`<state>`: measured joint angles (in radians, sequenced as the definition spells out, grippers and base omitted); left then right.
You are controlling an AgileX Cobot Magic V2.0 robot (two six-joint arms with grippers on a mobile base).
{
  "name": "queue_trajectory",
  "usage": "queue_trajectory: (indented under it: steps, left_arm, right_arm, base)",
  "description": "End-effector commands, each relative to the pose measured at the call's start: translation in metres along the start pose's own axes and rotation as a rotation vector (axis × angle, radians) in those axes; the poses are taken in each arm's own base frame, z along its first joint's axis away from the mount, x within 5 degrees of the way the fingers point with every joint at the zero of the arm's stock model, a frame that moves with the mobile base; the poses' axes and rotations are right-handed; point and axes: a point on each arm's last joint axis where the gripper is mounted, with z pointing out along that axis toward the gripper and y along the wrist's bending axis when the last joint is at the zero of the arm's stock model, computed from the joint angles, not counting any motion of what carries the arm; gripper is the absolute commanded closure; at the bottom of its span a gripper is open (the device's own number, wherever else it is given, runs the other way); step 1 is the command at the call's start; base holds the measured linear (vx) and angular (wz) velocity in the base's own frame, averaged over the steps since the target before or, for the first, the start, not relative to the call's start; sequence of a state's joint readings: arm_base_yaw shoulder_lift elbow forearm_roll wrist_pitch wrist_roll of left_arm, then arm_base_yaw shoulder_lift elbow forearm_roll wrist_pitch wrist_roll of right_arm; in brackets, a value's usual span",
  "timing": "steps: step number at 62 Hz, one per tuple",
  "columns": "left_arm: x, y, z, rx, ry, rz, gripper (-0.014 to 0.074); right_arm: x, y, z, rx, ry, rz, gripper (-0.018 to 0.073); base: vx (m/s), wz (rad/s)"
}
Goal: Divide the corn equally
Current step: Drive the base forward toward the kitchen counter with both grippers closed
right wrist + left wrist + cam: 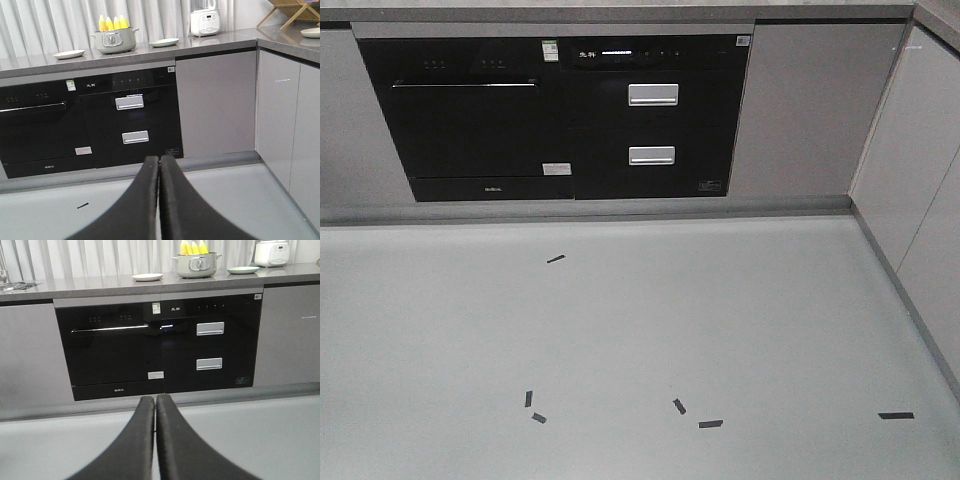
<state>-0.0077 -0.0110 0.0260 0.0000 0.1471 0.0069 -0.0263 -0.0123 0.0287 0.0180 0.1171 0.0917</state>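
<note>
Yellow corn (193, 247) stands upright in a grey-green pot (197, 265) on the counter, far off in the left wrist view. The right wrist view shows the same corn (113, 22) in the pot (114, 41). A white plate (147, 277) lies left of the pot and a pale green plate (243, 270) lies to its right. My left gripper (155, 400) is shut and holds nothing, low above the floor. My right gripper (159, 160) is also shut and holds nothing. Both are well short of the counter.
Black built-in appliances (555, 115) with silver drawer handles (652, 94) fill the cabinet front under the counter. Grey cabinets (287, 120) run along the right side. Black tape marks (710, 423) lie on the pale floor. A white appliance (205, 22) stands on the counter.
</note>
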Motion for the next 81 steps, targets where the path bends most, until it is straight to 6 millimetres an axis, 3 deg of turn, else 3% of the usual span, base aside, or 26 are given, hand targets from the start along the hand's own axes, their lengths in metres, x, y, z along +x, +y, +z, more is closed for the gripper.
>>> queue_trajectory:
  steps: [1,81]
  left_arm:
    - [-0.0025,0.0001,-0.0005,-0.001,-0.075,-0.007,0.0603]
    - [-0.0025,0.0001,-0.0005,-0.001,-0.075,-0.007,0.0603]
  right_arm:
    - [-0.0044,0.0001,-0.0002,-0.001,-0.070,-0.018,0.0565]
    - [-0.0045,0.0001,-0.0002,-0.001,-0.071,-0.018,0.0565]
  base:
    - [0.00,0.00]
    - [0.00,0.00]
